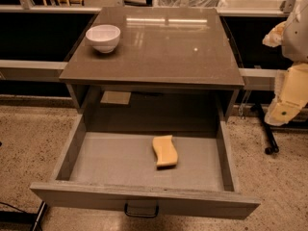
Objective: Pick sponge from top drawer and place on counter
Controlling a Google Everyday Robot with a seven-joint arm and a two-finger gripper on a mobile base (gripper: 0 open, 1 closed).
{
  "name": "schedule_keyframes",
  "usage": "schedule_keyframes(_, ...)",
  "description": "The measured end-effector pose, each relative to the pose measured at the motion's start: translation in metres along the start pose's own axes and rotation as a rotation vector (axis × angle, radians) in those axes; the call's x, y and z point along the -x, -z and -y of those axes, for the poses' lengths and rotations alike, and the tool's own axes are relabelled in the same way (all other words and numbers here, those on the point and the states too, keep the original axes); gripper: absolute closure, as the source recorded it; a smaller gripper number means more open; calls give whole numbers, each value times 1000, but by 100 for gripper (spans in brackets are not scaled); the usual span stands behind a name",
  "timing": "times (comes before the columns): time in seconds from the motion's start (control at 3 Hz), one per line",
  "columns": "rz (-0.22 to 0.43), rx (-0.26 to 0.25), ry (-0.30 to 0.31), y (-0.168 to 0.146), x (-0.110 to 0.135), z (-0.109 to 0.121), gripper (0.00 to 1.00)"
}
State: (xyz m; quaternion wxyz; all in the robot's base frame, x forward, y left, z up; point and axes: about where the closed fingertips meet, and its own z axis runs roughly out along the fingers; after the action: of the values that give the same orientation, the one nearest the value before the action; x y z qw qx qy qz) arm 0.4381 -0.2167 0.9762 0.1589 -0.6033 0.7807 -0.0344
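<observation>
The sponge, a pale-yellow block with wavy sides, lies flat on the grey bottom of the top drawer, right of its middle. The drawer is pulled fully open, with a dark pull handle on its front. The counter is a glossy grey-brown slab above it. My gripper is at the right edge of the view, beside the counter's right front corner, well above and right of the sponge. It holds nothing that I can see.
A white bowl stands near the middle of the counter's left edge. A metal rail runs behind the cabinet at both sides. A dark stand foot sits on the speckled floor at right.
</observation>
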Motion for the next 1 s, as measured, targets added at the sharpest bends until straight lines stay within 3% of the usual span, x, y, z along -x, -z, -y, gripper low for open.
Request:
schedule_keyframes(0.33, 0, 0, 0, 0, 0, 0, 0)
schedule_keyframes(0.67, 49, -34, 17, -3, 2, 3, 0)
schedule_keyframes(1.0, 165, -21, 51, -36, 4, -5, 0)
